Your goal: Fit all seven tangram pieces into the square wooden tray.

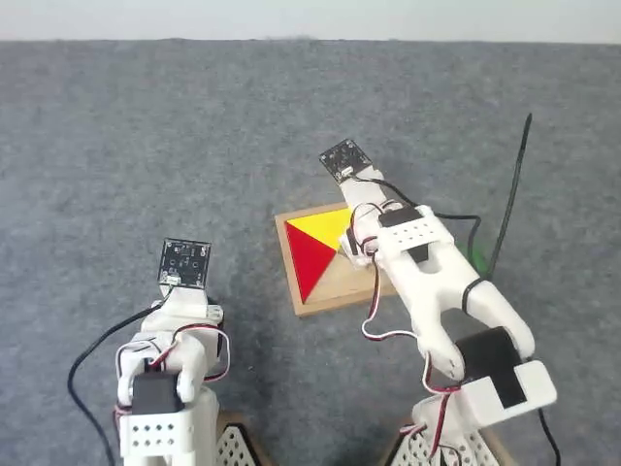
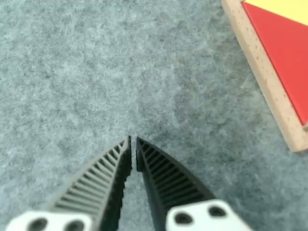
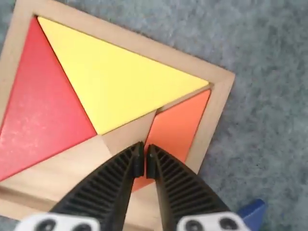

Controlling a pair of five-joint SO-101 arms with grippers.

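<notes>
The square wooden tray (image 1: 312, 303) lies mid-table. A yellow triangle (image 1: 325, 225) and a red triangle (image 1: 308, 257) lie flat inside it, edge to edge. In the right wrist view an orange piece (image 3: 179, 122) lies in the tray next to the yellow triangle (image 3: 115, 82) and by the tray's rim (image 3: 220, 110). My right gripper (image 3: 144, 147) is shut and holds nothing; it hangs over the tray where the yellow and orange pieces meet. My left gripper (image 2: 133, 140) is shut over bare carpet, to the left of the tray's edge (image 2: 262, 77).
A blue piece (image 3: 251, 210) lies on the carpet just outside the tray. Something green (image 1: 477, 258) peeks out beside the right arm (image 1: 437, 282). A black cable (image 1: 511, 194) runs up the right side. Grey carpet covers the table.
</notes>
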